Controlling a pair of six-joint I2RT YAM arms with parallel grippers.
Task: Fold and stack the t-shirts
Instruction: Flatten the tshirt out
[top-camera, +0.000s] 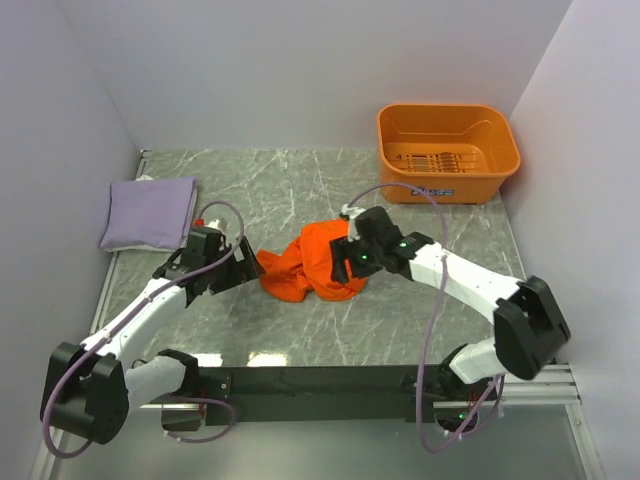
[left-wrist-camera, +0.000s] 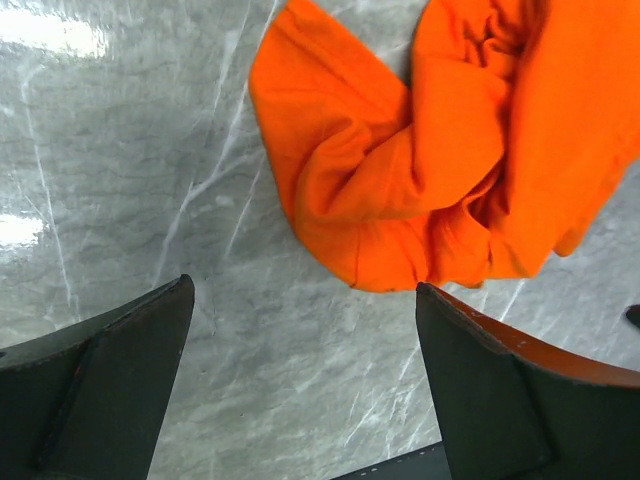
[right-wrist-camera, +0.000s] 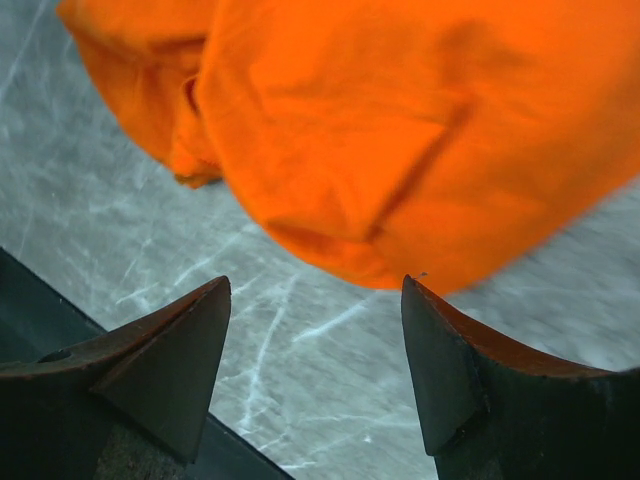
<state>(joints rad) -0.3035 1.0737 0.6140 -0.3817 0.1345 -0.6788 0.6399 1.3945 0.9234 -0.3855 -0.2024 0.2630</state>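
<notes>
- Nearest the lens, the left gripper (left-wrist-camera: 303, 290) is shown in the left wrist view with its two dark fingers (left-wrist-camera: 110, 380) at the bottom corners of the frame. They are spread wide and nothing is pinched. Bare marble is seen between them.
- The right gripper (right-wrist-camera: 315, 283) is likewise spread in the right wrist view, one finger at lower left and one at lower right, with nothing held.
- The orange t-shirt (top-camera: 312, 262) is found as a crumpled heap at the centre of the overhead frame, between the two grippers. It fills the upper right of the left wrist view and the upper part of the right wrist view. Contact with either gripper cannot be determined.
- The lavender t-shirt (top-camera: 148, 212) is laid folded flat at the left of the overhead frame, well apart from the orange one.
- The grey marbled table (top-camera: 300, 180) carries both shirts.
- The orange basket (top-camera: 447, 150) is placed at the upper right of the overhead frame, in the table's far corner.
</notes>
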